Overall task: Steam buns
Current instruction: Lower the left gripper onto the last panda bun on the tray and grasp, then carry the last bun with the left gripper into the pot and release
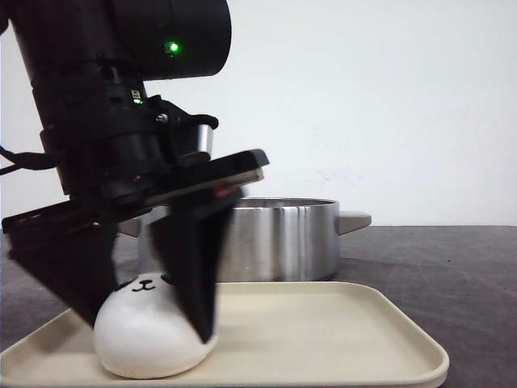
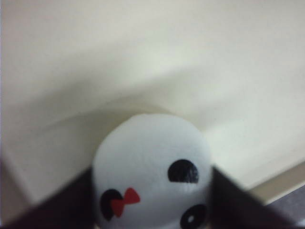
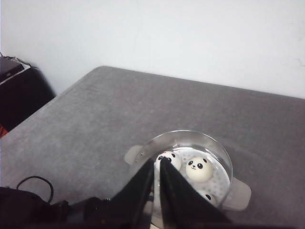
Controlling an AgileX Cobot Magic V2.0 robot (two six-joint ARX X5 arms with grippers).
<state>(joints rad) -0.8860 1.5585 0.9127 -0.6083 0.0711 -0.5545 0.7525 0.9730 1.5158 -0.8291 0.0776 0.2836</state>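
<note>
Front view: the left gripper [image 1: 141, 311] fills the near left, its two black fingers [image 1: 190, 275] set on either side of a white bun [image 1: 149, 331] that rests on the cream tray [image 1: 339, 339]. The fingers are closing towards the bun's flanks, but the gripper is not yet closed on it. Only the small mouth and parts of the black eyes show between them; the rest of the face is covered. Behind the tray stands a steel pot [image 1: 283, 238], its left part hidden by the arm, one handle jutting out on the far side. Its inside cannot be seen from here.

Left wrist view: the same bun [image 2: 151, 171] sits between the dark fingers [image 2: 236, 205], blurred, with a black eye, a ringed mark and a small red bow. The tray [image 2: 143, 62] fills the rest, out of focus.

Right wrist view: the right gripper [image 3: 158, 183] hangs above the pot [image 3: 224, 164], its fingers [image 3: 178, 191] drawn nearly together with only a thin gap, holding nothing. Inside the pot lie panda buns [image 3: 199, 170]: two faces are plain, a third is mostly hidden by a finger. The grey table [image 3: 95, 119] lies around the pot.
</note>
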